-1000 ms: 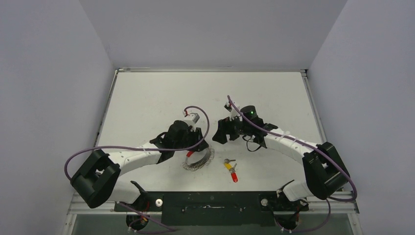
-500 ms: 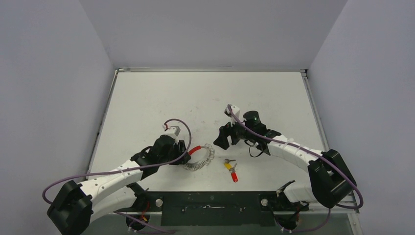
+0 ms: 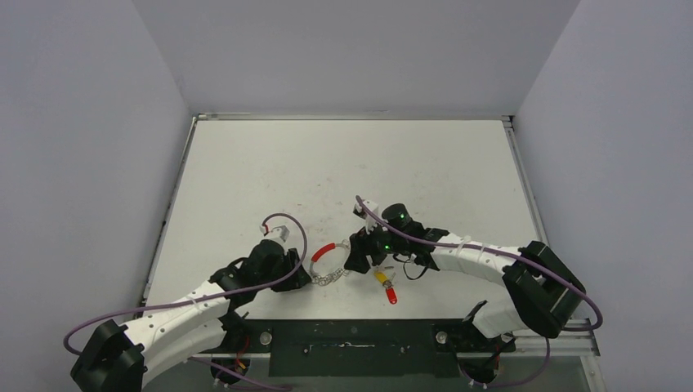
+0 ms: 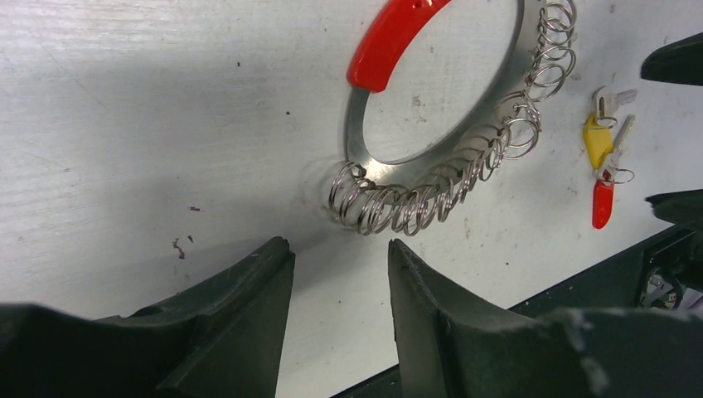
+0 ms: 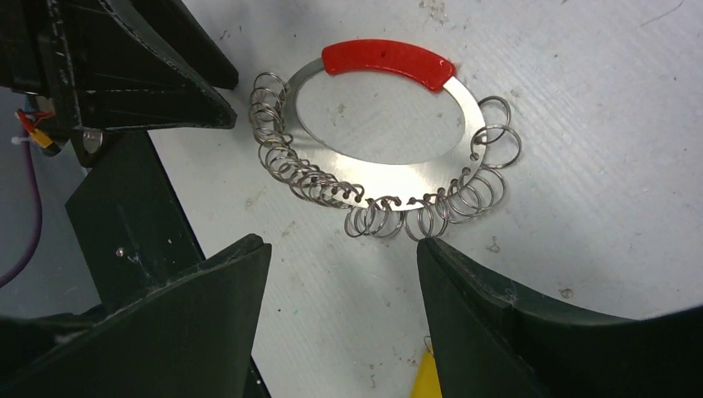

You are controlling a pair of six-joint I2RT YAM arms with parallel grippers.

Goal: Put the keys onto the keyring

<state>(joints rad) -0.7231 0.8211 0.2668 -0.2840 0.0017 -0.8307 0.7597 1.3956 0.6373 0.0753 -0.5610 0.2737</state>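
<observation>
Left gripper (image 4: 340, 253) and right gripper (image 5: 344, 249), both with jaws apart and empty, flank the keyring (image 5: 398, 178) on the bench (image 4: 166, 124), probably to steady it for the keys (image 4: 597, 141).

Here's the left arm (image 3: 196, 302), reaching from the lower left of the top view toward the centre, forearm stretched low. Its wrist is bent so the left gripper (image 3: 304, 278) points right. In the wrist view its two dark fingers (image 4: 249, 290) stand apart with a narrow gap, nothing between them.

The right arm (image 3: 482, 260) comes in from the lower right, elbow folded near the edge, right gripper (image 3: 355, 260) aimed left. Its fingers are spread wide and also empty. The two grippers face each other, near but not touching.
</observation>
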